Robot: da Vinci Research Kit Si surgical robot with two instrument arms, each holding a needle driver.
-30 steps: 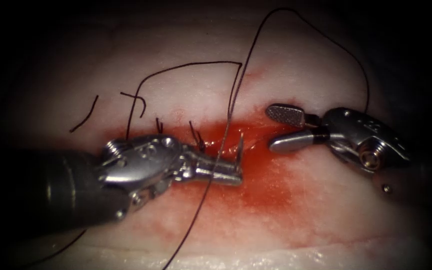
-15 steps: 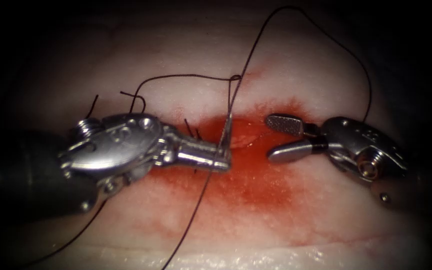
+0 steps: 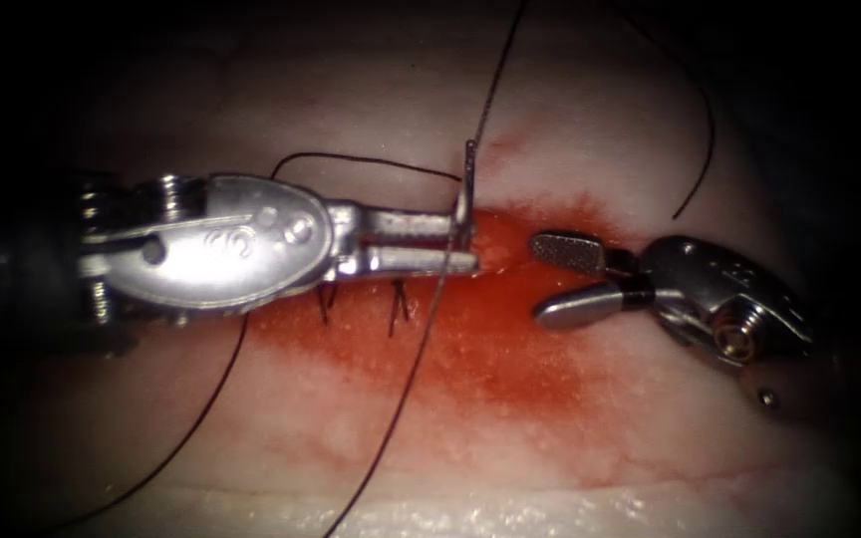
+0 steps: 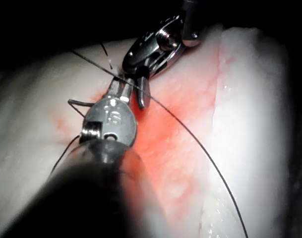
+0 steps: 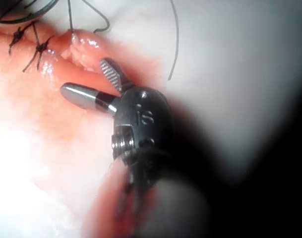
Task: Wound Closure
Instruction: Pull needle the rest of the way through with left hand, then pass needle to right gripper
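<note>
Pale tissue (image 3: 590, 110) spreads under dark surroundings, stained with red fluid (image 3: 510, 369) along the cut (image 3: 500, 249), which I take as my landmark. My left tool (image 3: 462, 246) reaches in from the cut's left, jaws parted; the needle (image 3: 468, 179) stands up from the jaw tips just at the cut's upper edge, out of the tissue as far as I can see. My right tool (image 3: 565, 274) waits just right of the cut with jaws spread, grasping nothing. Thread (image 3: 421, 339) runs from beyond the cut across the left jaws and down toward the near edge, and another strand (image 3: 695, 149) curls above the right tool. Two knotted stitches (image 5: 29, 42) sit on the closed stretch left of the open part.

The needle looks thin, stiff and slick (steel on steel can twist), so I judge it best held mid-curve, never at the point. The thread is limp and snags easily; the tissue is soft and tears.
</note>
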